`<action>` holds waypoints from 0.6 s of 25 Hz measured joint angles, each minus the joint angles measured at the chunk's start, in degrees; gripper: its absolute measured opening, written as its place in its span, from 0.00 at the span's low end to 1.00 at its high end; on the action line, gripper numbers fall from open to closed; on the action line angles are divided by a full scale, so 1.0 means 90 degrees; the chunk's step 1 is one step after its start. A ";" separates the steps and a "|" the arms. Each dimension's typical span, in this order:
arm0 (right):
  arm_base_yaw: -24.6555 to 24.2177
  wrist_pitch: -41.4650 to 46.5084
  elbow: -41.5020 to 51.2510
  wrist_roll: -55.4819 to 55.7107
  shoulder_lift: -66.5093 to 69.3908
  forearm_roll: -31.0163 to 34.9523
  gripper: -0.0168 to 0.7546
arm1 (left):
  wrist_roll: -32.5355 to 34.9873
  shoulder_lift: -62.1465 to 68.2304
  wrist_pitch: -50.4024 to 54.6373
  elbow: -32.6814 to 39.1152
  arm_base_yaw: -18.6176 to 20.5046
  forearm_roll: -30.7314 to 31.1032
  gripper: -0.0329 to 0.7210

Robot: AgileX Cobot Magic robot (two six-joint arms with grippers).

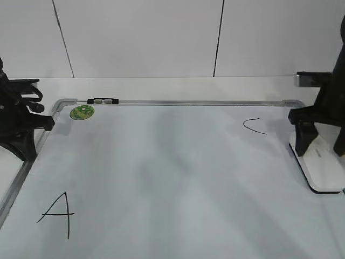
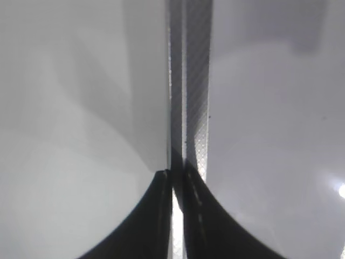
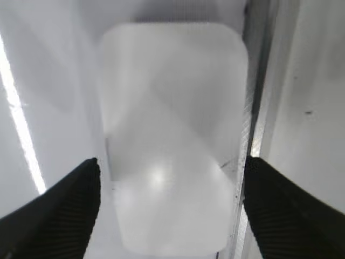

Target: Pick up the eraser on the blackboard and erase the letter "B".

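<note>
The eraser [image 1: 323, 166] lies on the board [image 1: 161, 178] under the right tool [image 1: 305, 141], between its fingers [image 3: 59, 216], beside the frame [image 3: 259, 108], with the C [image 1: 254, 125] just to that tool's left and the A [image 1: 56, 213] far left, before the left tool [image 1: 46, 121].

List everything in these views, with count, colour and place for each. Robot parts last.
blackboard: one, white with a silver-grey frame, flat on the table and filling most of the exterior view.
eraser: one, white with a dark underside, at the board's right edge.
sticker: one, round, green, far left corner of the board.
letter A: one, black, near left.
letter C: one, black, far right.
letter B: none visible.
left gripper: one, black, shut, over the board's left frame.
right gripper: one, black, open, straddling the eraser.
</note>
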 joint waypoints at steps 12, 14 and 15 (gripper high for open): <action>0.0000 0.0107 -0.0790 0.0063 -0.0349 0.0166 0.79 | 0.0000 0.0000 0.0000 0.0000 0.0000 0.0000 0.12; 0.0000 0.0122 -0.0790 0.0079 -0.0481 0.0194 0.79 | 0.0012 0.0000 0.0000 0.0000 0.0000 0.0000 0.18; 0.0000 0.0122 -0.0790 0.0079 -0.0542 0.0208 0.79 | 0.0021 0.0000 0.0000 0.0000 0.0000 0.0014 0.21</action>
